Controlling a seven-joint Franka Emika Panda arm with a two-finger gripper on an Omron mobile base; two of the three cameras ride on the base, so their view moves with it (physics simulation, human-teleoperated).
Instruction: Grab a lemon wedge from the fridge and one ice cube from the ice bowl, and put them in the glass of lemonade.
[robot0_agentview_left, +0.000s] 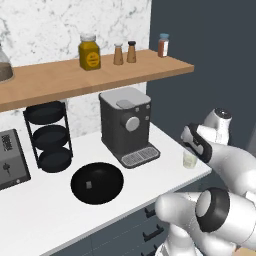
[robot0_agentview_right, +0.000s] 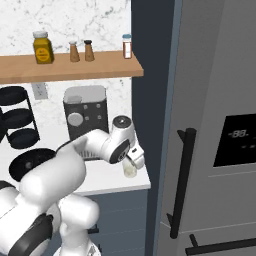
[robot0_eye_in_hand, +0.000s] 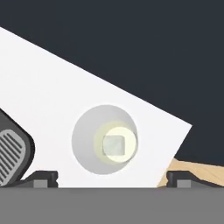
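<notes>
The glass of lemonade (robot0_agentview_left: 189, 159) (robot0_agentview_right: 130, 170) stands near the counter's right front corner. From above, the glass of lemonade (robot0_eye_in_hand: 87, 131) holds pale yellow liquid with an ice cube (robot0_eye_in_hand: 114, 145) lying in it. My gripper (robot0_eye_in_hand: 113, 178) (robot0_agentview_left: 193, 146) (robot0_agentview_right: 136, 158) hovers just over the glass, open, its fingertips (robot0_eye_in_hand: 43, 177) wide apart with nothing between them. The ice bowl (robot0_agentview_left: 107, 187) (robot0_agentview_right: 22, 167) sits left of the glass, with another small pale cube (robot0_agentview_left: 89, 185) inside. The fridge (robot0_agentview_right: 215, 125) stands shut at the right. The lemon wedge is hidden.
A coffee machine (robot0_agentview_left: 126, 125) (robot0_agentview_right: 86, 117) stands just behind the glass, its drip grate (robot0_eye_in_hand: 9, 153) close by. A tiered black rack (robot0_agentview_left: 48, 136) and a toaster (robot0_agentview_left: 11, 160) sit at the left. A wooden shelf (robot0_agentview_left: 125, 72) with jars hangs overhead.
</notes>
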